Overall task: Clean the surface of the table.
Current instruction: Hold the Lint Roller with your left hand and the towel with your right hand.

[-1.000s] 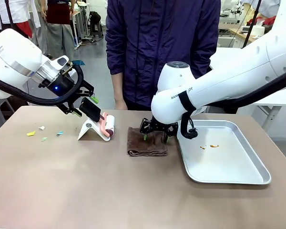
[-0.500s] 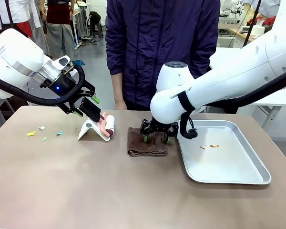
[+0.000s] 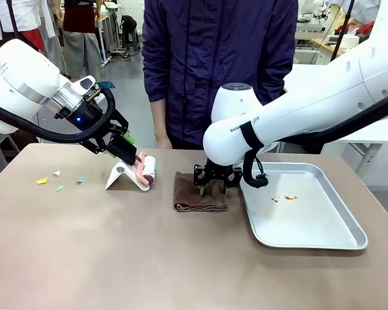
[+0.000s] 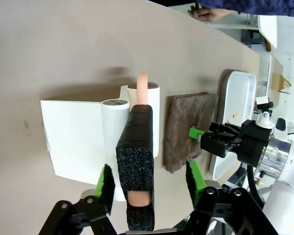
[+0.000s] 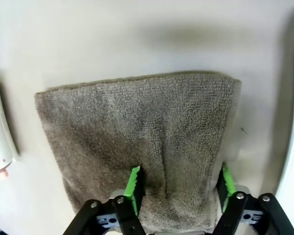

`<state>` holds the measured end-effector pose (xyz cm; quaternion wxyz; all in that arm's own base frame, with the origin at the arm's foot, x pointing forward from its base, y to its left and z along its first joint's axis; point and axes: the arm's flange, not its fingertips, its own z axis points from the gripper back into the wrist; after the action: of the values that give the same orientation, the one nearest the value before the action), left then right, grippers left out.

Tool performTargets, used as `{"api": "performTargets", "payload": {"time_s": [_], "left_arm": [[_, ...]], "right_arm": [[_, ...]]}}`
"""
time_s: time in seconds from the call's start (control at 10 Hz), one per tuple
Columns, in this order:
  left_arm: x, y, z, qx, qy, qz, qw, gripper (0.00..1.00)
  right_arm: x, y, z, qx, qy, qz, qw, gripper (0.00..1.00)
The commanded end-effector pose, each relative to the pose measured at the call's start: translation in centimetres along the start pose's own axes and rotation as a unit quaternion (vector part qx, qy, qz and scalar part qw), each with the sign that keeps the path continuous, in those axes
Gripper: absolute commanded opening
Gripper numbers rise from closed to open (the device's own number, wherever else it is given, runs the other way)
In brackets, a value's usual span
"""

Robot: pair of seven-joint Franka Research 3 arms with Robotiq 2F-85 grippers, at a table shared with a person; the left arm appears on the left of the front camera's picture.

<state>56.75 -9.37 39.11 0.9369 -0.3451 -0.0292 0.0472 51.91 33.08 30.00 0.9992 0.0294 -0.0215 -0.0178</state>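
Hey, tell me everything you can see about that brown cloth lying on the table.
The brown cloth is a dark, fuzzy terry-like towel, folded into a rectangle and lying flat on the table. It sits between the white lint roller stand and the metal tray, touching neither. The right gripper is down on its right side, jaws apart, one green pad on the fabric, the other at its edge.

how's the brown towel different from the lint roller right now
The brown towel lies flat and folded on the table; the lint roller rests tilted on a white stand. The towel is dark soft cloth; the roller is a white roll with a foam-wrapped handle. The right claw stands over one end of the towel; the left claw straddles the roller's handle. Shared: both sit side by side, each with open jaws at it.
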Motion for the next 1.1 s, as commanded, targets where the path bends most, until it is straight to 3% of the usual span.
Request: {"api": "performTargets", "payload": {"time_s": [0.0, 0.1, 0.2, 0.3, 0.4, 1.0], "left_arm": [[0.38, -0.10, 0.25, -0.010, -0.007, 0.002, 1.000, 0.00], [0.38, -0.10, 0.27, -0.013, -0.007, 0.002, 1.000, 0.00], [0.39, -0.07, 0.25, -0.014, -0.008, 0.004, 1.000, 0.00], [0.45, -0.05, 0.27, -0.018, -0.007, 0.007, 1.000, 0.04], [0.44, -0.05, 0.36, -0.022, -0.010, 0.011, 1.000, 0.00], [0.47, 0.24, 0.63, -0.032, -0.012, 0.006, 0.999, 0.00]], "right_arm": [[0.20, 0.44, -0.28, -0.010, 0.006, -0.016, 1.000, 0.00], [0.21, 0.35, -0.31, -0.009, 0.008, -0.021, 1.000, 0.00], [0.20, 0.35, -0.36, -0.006, 0.010, -0.019, 1.000, 0.15], [0.23, 0.36, -0.40, -0.008, 0.013, -0.020, 1.000, 0.05], [0.25, 0.36, -0.39, -0.008, 0.016, -0.019, 1.000, 0.00], [0.42, 0.17, -0.74, -0.008, 0.029, -0.031, 0.999, 0.00]]}}
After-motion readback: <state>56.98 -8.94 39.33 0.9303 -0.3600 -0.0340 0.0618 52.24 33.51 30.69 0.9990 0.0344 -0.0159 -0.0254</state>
